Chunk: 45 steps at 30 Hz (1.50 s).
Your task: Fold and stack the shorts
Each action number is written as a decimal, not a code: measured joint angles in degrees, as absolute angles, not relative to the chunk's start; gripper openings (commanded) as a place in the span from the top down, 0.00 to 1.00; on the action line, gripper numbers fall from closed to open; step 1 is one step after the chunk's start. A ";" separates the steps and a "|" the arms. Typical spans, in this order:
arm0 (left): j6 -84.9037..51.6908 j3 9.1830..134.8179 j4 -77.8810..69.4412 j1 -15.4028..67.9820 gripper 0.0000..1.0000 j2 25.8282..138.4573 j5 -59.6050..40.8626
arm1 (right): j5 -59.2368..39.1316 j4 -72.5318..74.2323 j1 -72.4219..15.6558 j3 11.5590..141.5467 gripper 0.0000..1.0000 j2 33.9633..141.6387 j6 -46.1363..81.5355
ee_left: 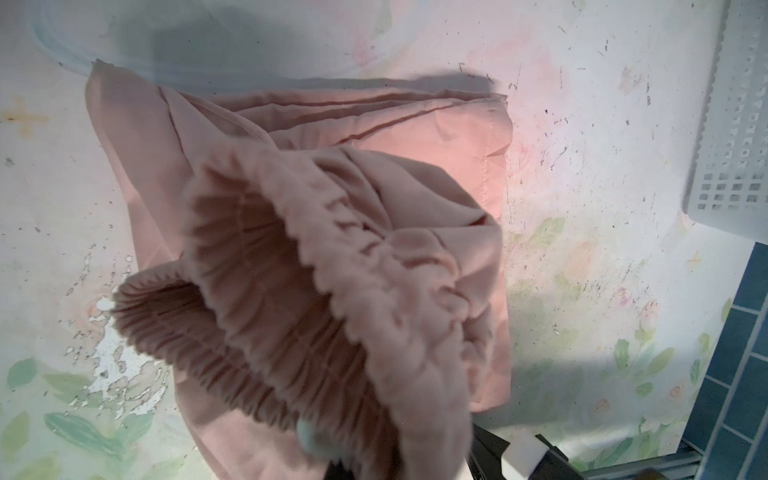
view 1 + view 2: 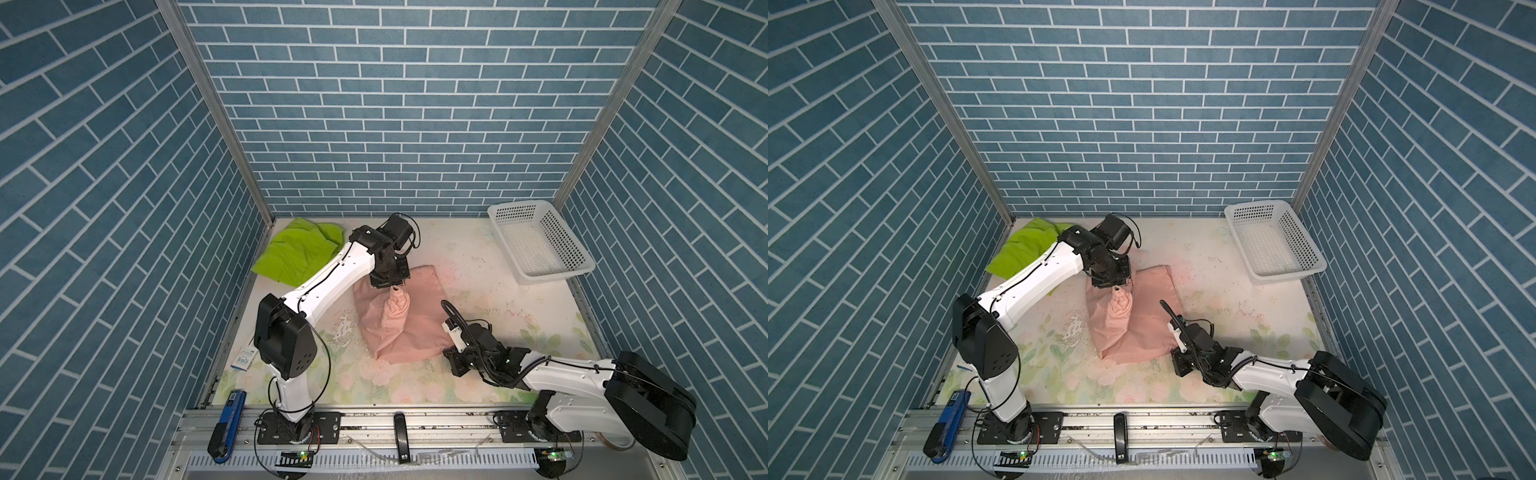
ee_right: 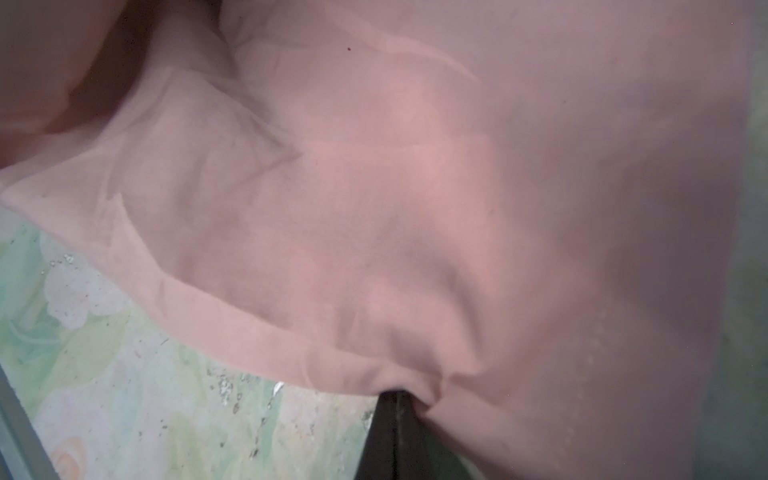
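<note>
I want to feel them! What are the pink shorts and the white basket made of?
The pink shorts look like thin, soft, matte cloth: they wrinkle and drape, and the waistband is gathered. The white basket looks like stiff, smooth plastic, with rows of small holes.

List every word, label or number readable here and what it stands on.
"M G" (small, uncertain): white mark on the black bar on the front rail.
Blue-and-white card at the left edge of the table: print too small to read.
Nothing else legible.
</note>
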<state>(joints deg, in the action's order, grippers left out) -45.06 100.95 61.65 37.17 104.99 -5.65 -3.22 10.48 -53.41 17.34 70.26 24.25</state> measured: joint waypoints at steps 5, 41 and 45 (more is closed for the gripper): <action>-45.80 102.56 59.75 39.09 1.00 107.96 -5.72 | -3.18 11.11 -54.96 17.12 1.00 70.26 24.23; -30.96 86.24 52.53 26.74 0.00 85.03 -11.81 | 5.10 -27.97 -52.14 53.60 0.37 71.50 20.69; -30.17 75.66 50.52 26.76 0.00 79.83 -11.79 | 2.33 -27.92 -47.55 55.57 0.34 78.43 19.00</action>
